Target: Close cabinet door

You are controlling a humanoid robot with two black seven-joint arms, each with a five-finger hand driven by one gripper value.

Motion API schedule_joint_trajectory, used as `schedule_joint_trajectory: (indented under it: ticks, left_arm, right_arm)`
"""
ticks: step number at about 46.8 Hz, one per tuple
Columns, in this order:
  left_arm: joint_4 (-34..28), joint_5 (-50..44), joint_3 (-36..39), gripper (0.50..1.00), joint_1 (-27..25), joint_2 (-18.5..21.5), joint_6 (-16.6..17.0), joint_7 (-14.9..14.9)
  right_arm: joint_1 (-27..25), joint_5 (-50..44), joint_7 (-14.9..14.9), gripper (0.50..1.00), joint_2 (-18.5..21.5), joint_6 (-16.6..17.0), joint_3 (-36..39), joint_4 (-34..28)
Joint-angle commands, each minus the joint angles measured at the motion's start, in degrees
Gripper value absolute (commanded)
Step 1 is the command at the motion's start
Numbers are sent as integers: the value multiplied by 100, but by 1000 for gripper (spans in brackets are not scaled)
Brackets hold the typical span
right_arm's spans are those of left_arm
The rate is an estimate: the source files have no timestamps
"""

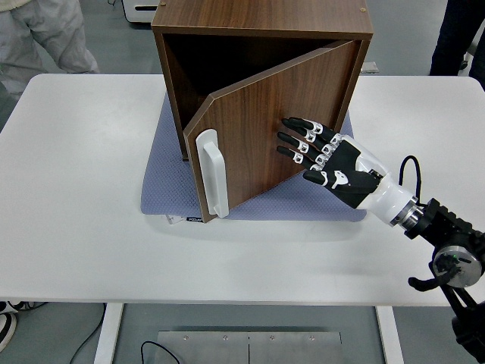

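Observation:
A dark wooden cabinet (265, 19) stands on a blue-grey mat (163, 186) at the back middle of the white table. Its door (258, 114) is hinged on the right and stands partly ajar, its free edge with a white handle (213, 173) swung near the cabinet's left front. My right hand (311, 148) comes in from the lower right, fingers spread flat, fingertips (286, 139) against the door's outer face, holding nothing. The cabinet's inside shows dark above the door. My left arm is out of view.
A person in light trousers (45, 38) stands at the top left, another in dark clothes (458, 34) at the top right. Bare white tabletop (76, 174) lies left of and in front of the mat.

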Motion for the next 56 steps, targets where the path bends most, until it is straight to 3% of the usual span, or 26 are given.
schedule_joint_trajectory:
  ticks: [1, 22, 56]
  left_arm:
    - [0, -1, 1, 1000, 5, 0, 0, -1]
    - [0, -1, 1, 1000, 5, 0, 0, -1]
    - [0, -1, 1, 1000, 5, 0, 0, -1]
  right_arm:
    - [136, 0, -3, 1000, 150, -55, -76, -165]
    - [418, 0, -3, 1000, 554, -82, -93, -789]
    - [971, 0, 243, 1000, 809, -117, -49, -1695]
